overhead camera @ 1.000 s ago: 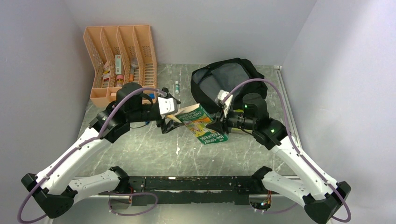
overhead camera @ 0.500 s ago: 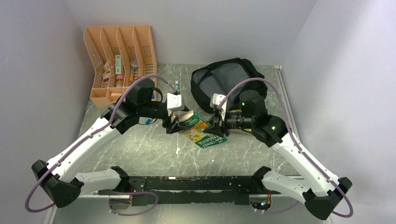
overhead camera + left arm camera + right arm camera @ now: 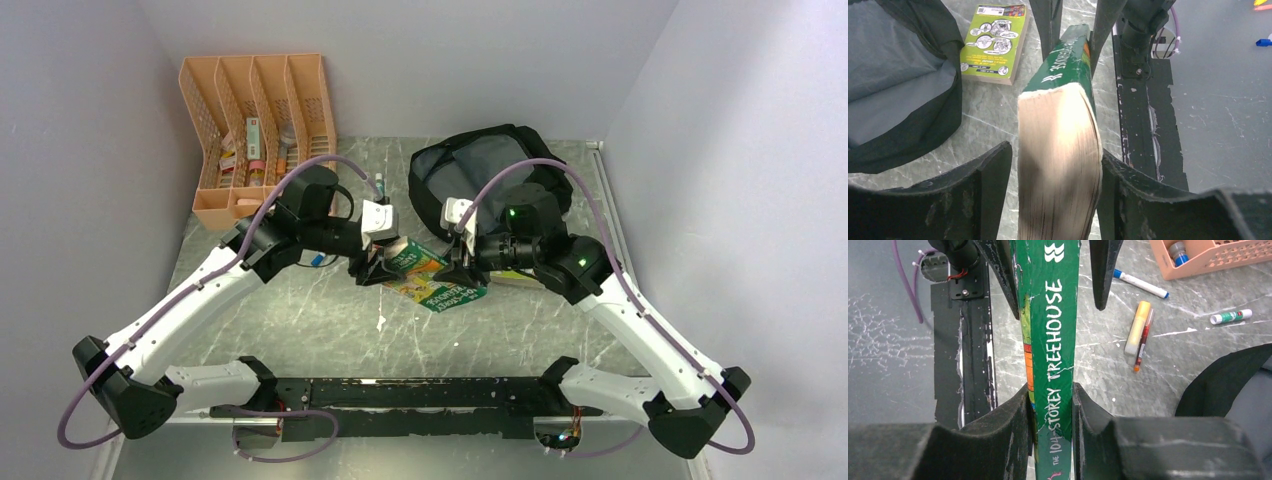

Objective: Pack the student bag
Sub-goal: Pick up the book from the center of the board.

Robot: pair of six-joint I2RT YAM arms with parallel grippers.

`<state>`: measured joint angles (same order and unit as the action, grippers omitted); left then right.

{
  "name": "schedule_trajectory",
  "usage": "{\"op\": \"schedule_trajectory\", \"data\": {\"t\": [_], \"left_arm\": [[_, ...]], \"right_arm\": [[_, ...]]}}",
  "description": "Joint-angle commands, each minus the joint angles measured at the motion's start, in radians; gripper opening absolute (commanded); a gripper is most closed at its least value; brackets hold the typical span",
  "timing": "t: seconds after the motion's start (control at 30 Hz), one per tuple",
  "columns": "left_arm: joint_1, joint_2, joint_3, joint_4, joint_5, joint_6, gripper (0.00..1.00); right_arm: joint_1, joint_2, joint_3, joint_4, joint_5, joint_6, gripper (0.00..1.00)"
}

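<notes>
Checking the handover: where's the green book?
Top view, mid-table: the green book is between the left gripper and right gripper, in front of the student bag.

Green book [image 3: 1048,340] with white spine lettering, black student bag [image 3: 480,165] lined grey, peach organiser [image 3: 260,110].
</notes>
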<state>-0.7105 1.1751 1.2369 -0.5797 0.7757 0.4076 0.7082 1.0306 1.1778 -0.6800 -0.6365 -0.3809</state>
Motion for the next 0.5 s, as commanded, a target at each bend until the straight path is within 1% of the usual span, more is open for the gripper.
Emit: {"op": "schedule_trajectory", "data": {"t": [0.0, 0.13, 0.3, 0.47], "left_arm": [[-0.015, 0.008, 0.027, -0.029, 0.042, 0.033, 0.61], [-0.027, 0.024, 0.036, -0.040, 0.042, 0.042, 0.58], [-0.044, 0.042, 0.049, -0.052, 0.020, 0.045, 0.48], [-0.056, 0.057, 0.053, -0.063, 0.019, 0.051, 0.44]], "right_arm": [[0.008, 0.009, 0.063, -0.007, -0.012, -0.036, 0.00], [0.009, 0.027, 0.077, -0.038, -0.019, -0.052, 0.00], [0.011, 0.026, 0.083, -0.047, -0.004, -0.061, 0.00], [0.011, 0.016, 0.079, -0.041, 0.007, -0.061, 0.00]]}}
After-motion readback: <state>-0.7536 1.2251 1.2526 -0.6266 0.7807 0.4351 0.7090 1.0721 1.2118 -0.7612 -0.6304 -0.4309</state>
